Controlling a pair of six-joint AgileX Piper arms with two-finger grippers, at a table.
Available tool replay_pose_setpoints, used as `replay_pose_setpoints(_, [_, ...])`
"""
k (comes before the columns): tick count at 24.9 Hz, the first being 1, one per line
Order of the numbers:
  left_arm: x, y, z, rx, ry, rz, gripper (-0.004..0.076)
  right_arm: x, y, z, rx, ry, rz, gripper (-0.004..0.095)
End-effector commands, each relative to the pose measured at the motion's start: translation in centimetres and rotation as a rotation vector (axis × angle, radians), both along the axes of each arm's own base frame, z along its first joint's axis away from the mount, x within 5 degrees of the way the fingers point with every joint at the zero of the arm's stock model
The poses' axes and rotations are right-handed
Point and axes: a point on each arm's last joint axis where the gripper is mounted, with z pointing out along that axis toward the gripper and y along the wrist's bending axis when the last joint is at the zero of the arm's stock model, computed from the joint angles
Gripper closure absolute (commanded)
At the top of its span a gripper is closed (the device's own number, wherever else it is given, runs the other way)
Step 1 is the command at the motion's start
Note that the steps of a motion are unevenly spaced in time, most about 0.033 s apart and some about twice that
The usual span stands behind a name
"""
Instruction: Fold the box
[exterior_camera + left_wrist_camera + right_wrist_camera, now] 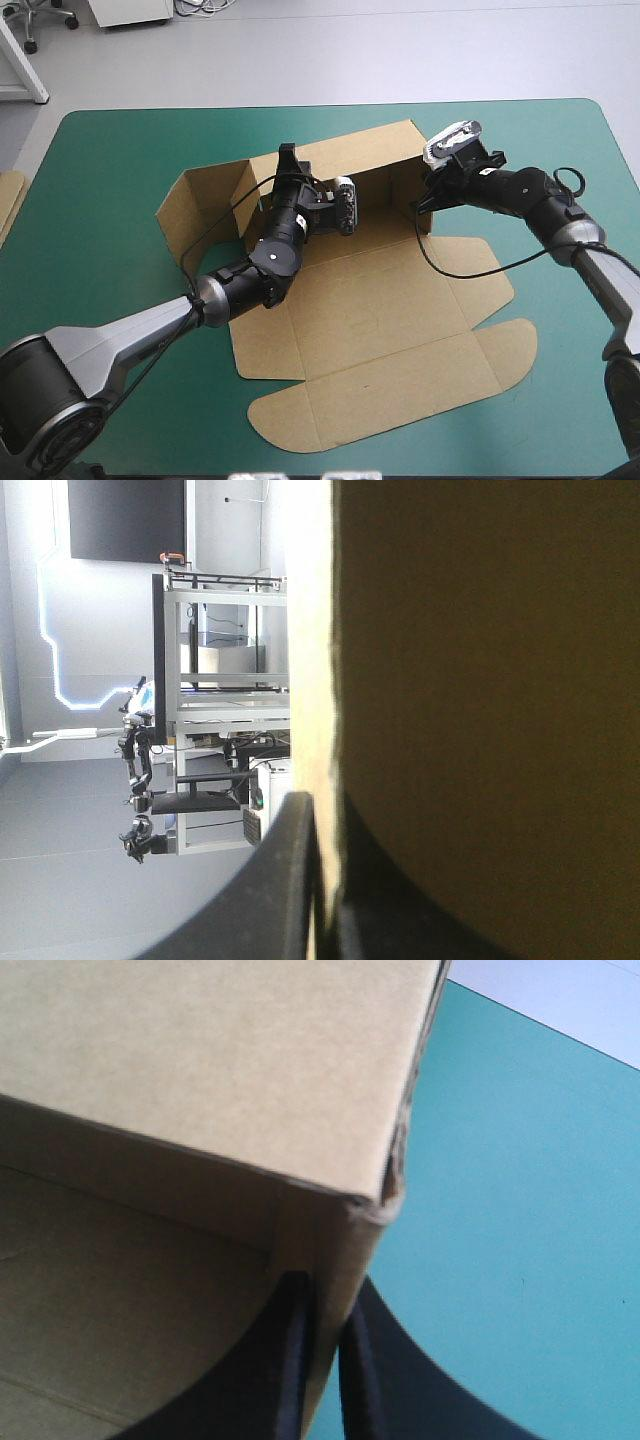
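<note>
The brown box [370, 320] lies in the middle of the teal-green table, its base and lid flaps flat. Its back wall [365, 150] and both side walls stand raised. My left gripper [289, 162] pinches the top edge of the back wall near the left corner. In the left wrist view the board's edge [312, 680] runs between the black fingers of that gripper [325, 815]. My right gripper [427, 197] is shut on the right side wall by the back corner. The right wrist view shows that wall [340, 1250] between the two fingers of the gripper [328, 1300].
An edge of more brown board [8, 200] shows at the table's left edge. Bare teal-green cover [560, 350] lies to the right of the box and along the front edge.
</note>
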Motion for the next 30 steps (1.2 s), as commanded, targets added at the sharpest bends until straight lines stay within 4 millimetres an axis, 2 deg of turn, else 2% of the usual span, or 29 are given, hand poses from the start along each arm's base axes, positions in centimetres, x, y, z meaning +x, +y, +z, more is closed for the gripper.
replay_pose_setpoints(1, [-1.0, -0.7, 3.0, -0.008, -0.094, -0.119, 0.0734, -1.0, 0.8, 2.5, 0.036, -0.045, 0.053, 0.0927])
replay_pose_setpoints(7, [-1.1, -0.6, 3.3, -0.013, -0.099, -0.119, 0.0734, -1.2, 0.8, 2.4, 0.032, -0.035, 0.068, 0.0905])
replay_pose_setpoints(9, [-1.1, -0.6, 3.3, -0.013, -0.099, -0.119, 0.0734, -1.1, 0.8, 2.4, 0.03, -0.038, 0.068, 0.0807])
replay_pose_setpoints(13, [-1.1, -0.6, 3.3, -0.013, -0.099, -0.119, 0.0734, -1.1, 0.8, 2.4, 0.033, -0.033, 0.061, 0.0535])
replay_pose_setpoints(15, [-1.1, -0.6, 3.3, -0.013, -0.099, -0.119, 0.0734, -1.1, 0.8, 2.4, 0.037, -0.022, 0.052, 0.0461])
replay_pose_setpoints(18, [-1.1, -0.6, 3.3, -0.013, -0.099, -0.119, 0.0734, -1.3, 0.5, 1.7, 0.019, 0.031, 0.031, 0.0449])
replay_pose_setpoints(23, [-1.2, -0.6, 3.4, -0.019, -0.095, -0.136, 0.0734, -1.2, -0.2, -0.2, -0.009, -0.026, -0.039, 0.0449])
replay_pose_setpoints(30, [-1.4, -0.9, 3.3, -0.028, -0.08, -0.166, 0.0734, -1.0, 0.0, 0.1, 0.035, -0.072, -0.049, 0.0465])
